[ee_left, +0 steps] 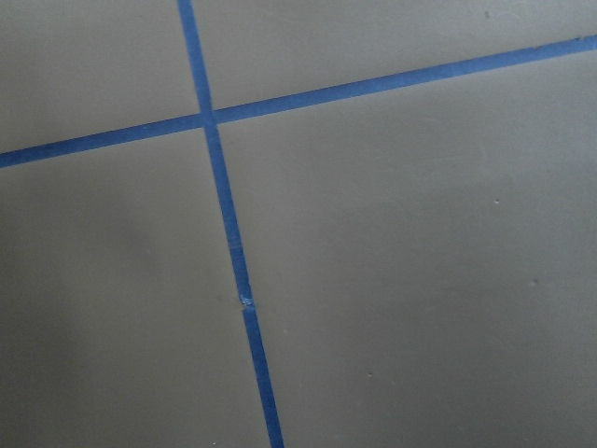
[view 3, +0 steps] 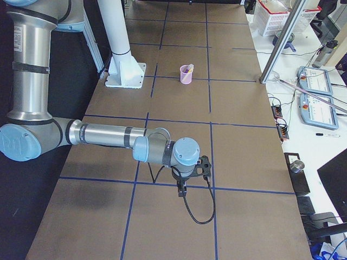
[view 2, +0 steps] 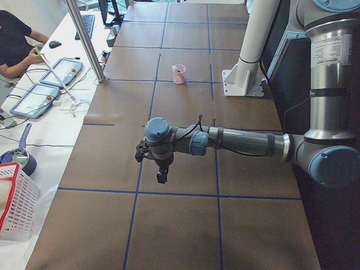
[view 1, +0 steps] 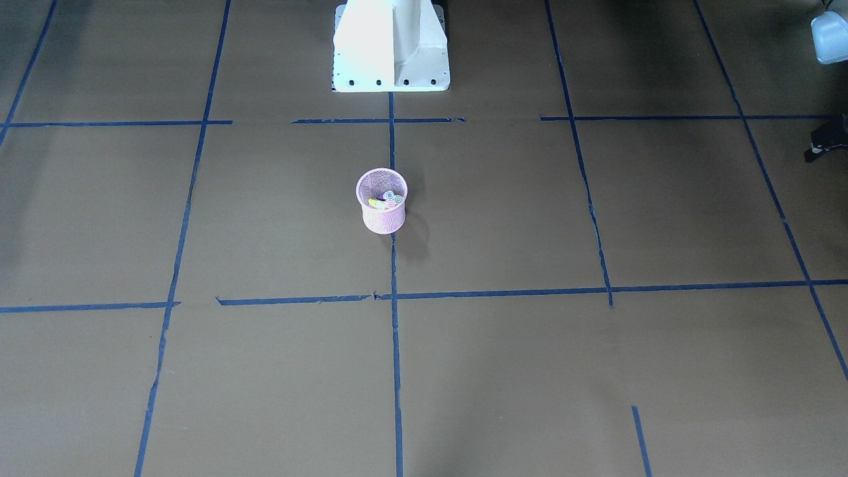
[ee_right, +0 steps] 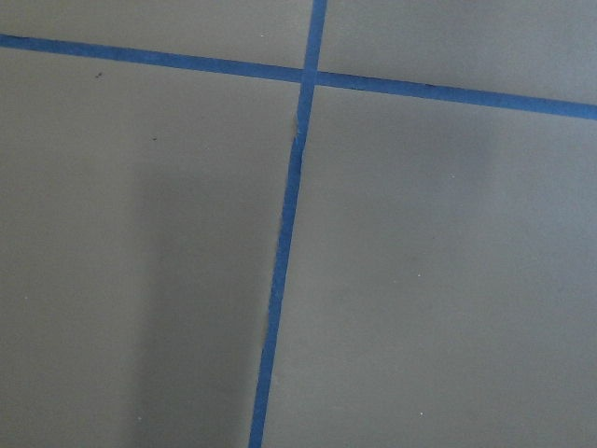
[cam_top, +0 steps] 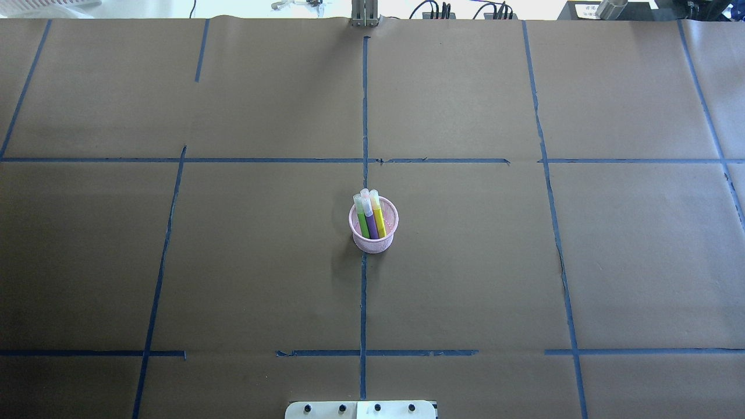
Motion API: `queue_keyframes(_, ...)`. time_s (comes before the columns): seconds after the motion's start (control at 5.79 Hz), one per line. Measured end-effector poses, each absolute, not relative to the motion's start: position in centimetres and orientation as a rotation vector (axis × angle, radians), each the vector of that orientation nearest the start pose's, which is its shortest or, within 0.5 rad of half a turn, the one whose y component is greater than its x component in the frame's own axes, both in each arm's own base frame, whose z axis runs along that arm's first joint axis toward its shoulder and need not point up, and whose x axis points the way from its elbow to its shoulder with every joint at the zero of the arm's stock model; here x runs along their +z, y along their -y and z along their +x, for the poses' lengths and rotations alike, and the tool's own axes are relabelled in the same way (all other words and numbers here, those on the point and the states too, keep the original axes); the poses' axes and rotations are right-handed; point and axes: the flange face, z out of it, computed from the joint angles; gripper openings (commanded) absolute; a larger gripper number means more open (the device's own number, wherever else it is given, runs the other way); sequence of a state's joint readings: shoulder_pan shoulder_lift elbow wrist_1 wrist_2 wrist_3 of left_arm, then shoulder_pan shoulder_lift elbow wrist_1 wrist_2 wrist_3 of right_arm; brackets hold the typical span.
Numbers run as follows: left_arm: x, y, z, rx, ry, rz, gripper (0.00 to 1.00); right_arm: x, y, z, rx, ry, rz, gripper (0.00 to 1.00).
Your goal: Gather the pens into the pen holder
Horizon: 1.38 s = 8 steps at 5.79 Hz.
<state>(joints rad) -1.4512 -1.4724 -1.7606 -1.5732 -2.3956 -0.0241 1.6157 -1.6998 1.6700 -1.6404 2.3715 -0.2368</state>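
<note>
The pink wire-mesh pen holder (cam_top: pixel 373 241) stands upright at the table's middle, on a blue tape line. It also shows in the front view (view 1: pixel 382 218) and both side views (view 2: pixel 179 74) (view 3: pixel 186 75). Four pens stand in it, caps up: a green pen (cam_top: pixel 362 220), a purple pen (cam_top: pixel 371 224), an orange-yellow pen (cam_top: pixel 379 218) and one mostly hidden behind them. My left gripper (view 2: pixel 161 177) hangs over the table's left end, far from the holder; it is open. My right gripper (view 3: pixel 181 191) hangs over the right end; it is open too. Both wrist views show only paper and tape.
Brown paper with blue tape lines (cam_top: pixel 364 291) covers the table. The robot's white base (view 1: pixel 391 46) stands behind the holder. A dark part (view 1: pixel 827 140) pokes in at the front view's right edge. A person (view 2: pixel 14 45) and tablets (view 2: pixel 34 98) are beside the table.
</note>
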Motion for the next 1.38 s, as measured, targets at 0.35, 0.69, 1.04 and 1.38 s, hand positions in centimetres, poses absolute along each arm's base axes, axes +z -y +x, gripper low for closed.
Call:
queue_keyframes(0.35,60.2,45.6,-3.3,0.134,-0.85,0.065,1.0,67.5,42.6,8.4,-0.147,0.761,0.018,1.0)
queue_keyframes(0.69,60.0,45.3,-5.0,0.119,-0.799,0.047,1.0,67.8,42.3,8.4,-0.145,0.75,0.01,1.0)
queue_keyframes(1.04,59.7,44.7,-6.2,0.113,-0.682,0.037,1.0,68.2,41.6,8.4,-0.142,0.755,0.001,1.0)
queue_keyframes(1.38,60.4,43.4,-6.3,0.097,-0.67,-0.003,1.0,68.3,41.4,8.3,-0.14,0.759,0.0,1.0)
